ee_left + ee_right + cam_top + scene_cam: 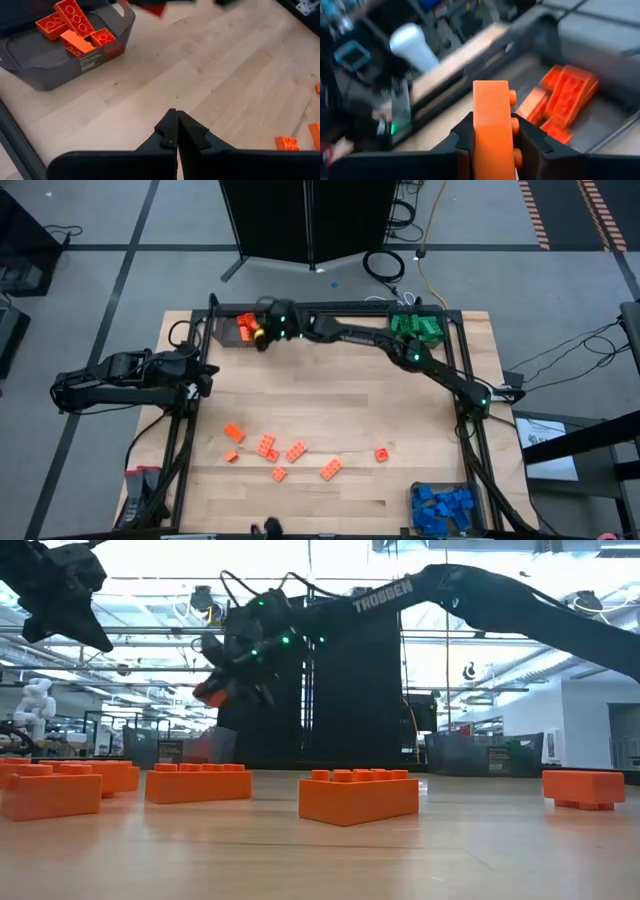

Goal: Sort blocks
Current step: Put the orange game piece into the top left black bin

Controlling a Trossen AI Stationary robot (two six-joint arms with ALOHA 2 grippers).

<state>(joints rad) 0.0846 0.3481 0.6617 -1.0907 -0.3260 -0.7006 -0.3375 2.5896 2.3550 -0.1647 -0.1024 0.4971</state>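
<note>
An orange block is clamped between the closed jaws of the right gripper, which is stretched across the table to the 11 o'clock corner. There it is held above the grey bin in which other orange blocks already lie, so the carried piece is judged to be meant for that pile. In the right wrist view the block is gripped by its studded face and the face opposite, with the studs turned toward the right-hand jaw, a hold that lets it drop freely once the jaws part.

The left gripper is kept with its jaws pressed together on nothing, parked at about 9 o'clock on the table's edge, clear of the working arm.

Green blocks are gathered in a bin at about 1 o'clock and blue blocks in one at 5 o'clock, so one colour is assigned to each bin. Some seven loose orange blocks are left scattered on the wood toward 6 o'clock. The sorting is therefore judged well advanced, with only orange pieces still to be collected.
</note>
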